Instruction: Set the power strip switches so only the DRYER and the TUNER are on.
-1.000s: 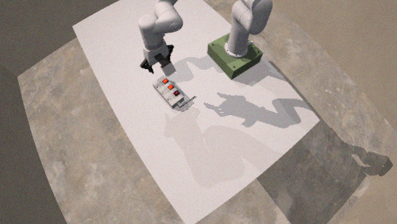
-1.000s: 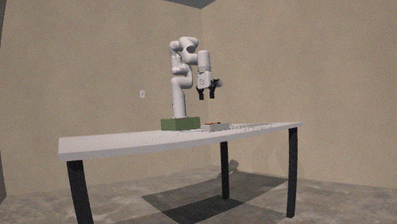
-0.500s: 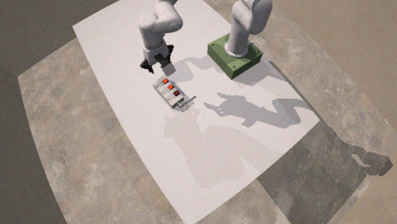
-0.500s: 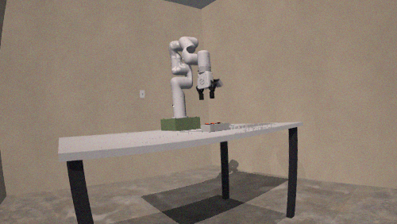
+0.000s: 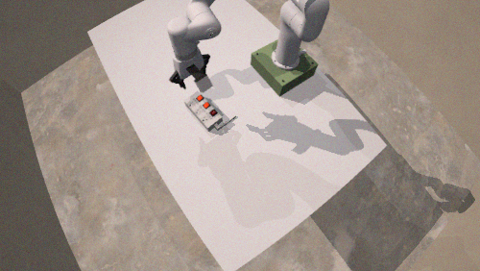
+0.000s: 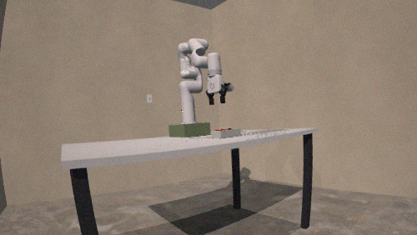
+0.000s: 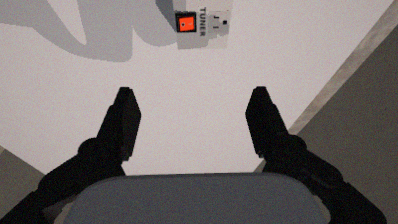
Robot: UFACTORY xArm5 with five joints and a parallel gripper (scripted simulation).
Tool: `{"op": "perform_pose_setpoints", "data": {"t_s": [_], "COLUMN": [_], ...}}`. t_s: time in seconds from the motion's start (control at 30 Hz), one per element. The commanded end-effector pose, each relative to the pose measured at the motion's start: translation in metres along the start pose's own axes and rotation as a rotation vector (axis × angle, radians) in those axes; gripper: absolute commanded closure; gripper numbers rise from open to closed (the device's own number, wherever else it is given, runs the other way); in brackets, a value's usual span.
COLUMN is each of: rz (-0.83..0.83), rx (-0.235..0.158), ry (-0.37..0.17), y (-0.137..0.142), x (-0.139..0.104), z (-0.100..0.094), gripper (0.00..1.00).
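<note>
Currently the gripper (image 5: 190, 76) is held wide open and empty, high above the table (image 5: 144, 144), near the power strip (image 5: 207, 111). One fingertip should be lowered squarely onto the wrong switch.

White arm rises upright from its base, folds over at the top, forearm pointing down. Pincer (image 6: 217, 98) hangs high above the desk (image 6: 125, 151), pointing straight down. Both black fingers spread to full width, nothing between them. Seen from the top camera, pincer (image 5: 190, 73) is tilted slightly.
</note>
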State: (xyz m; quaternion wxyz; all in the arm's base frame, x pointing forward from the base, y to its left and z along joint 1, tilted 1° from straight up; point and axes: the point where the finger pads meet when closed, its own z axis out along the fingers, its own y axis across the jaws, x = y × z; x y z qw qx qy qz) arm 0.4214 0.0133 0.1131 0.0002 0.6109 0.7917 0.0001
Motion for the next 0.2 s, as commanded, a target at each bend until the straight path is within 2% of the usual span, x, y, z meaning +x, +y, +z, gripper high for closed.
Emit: {"op": "perform_pose_setpoints", "data": {"t_s": [0.0, 0.17], "rz": [0.0, 0.0], "rx": [-0.004, -0.004], "ry": [-0.001, -0.001], "y": [0.0012, 0.0012], "x": [-0.0003, -0.0003], "z": [-0.0013, -0.0013], "gripper": [0.0, 0.0]}}
